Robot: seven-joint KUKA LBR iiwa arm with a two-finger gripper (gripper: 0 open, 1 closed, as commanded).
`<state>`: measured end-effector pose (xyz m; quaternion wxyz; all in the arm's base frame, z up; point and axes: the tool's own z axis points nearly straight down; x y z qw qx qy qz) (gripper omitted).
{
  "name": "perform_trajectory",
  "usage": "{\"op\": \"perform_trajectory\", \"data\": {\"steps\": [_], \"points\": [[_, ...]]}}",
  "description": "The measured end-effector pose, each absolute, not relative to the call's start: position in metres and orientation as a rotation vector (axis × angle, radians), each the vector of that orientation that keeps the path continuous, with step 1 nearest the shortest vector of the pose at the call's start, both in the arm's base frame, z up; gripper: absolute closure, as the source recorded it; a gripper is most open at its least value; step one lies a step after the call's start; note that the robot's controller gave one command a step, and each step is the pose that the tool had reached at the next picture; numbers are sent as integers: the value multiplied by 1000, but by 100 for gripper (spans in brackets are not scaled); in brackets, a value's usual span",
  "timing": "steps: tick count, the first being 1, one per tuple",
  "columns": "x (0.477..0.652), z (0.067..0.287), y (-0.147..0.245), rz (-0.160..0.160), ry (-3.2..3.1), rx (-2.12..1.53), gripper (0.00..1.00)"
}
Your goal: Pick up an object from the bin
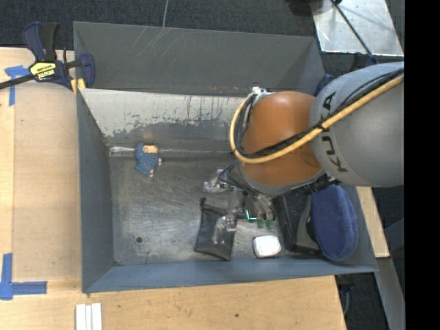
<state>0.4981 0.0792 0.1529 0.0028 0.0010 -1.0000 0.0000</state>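
Starting at the bottom of the frame: the bin (206, 275) front wall is sitting right below the action, and that's what's bugging me. A small white rounded block (267, 246) is lying just beside that wall, lower right of centre. A flat black rectangular thing (208, 240) is lying just left of it, tilted, with its lower end nearly at the wall.

The gripper (225, 220) is hanging low over the upper part of that black slab, maybe touching it. I'm honestly not able to tell whether it's released or clenched, since the metal bits are blending into the floor. So I'm guessing we're in the descend-and-grasp step with nothing lifted yet.

For the next move I'm thinking: confirm a closure on the black slab, then go straight up, because sideways room is tight. There's the wall below, the white block to the right, and further right a dark blue rounded pouch (335, 224) filling that corner.

Further up, the orange cover (278, 139) on the wrist is hiding a chunk of the floor. The left half of the floor is sitting wide open. Only a little blue figure (146, 159) is resting up by the back wall, well apart from everything.
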Motion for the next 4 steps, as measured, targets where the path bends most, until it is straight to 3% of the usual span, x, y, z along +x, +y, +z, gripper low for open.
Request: {"op": "perform_trajectory", "data": {"steps": [1, 4], "points": [[489, 74, 52, -5, -3113, -452, 0], [491, 77, 52, -3, -3114, -450, 0]]}}
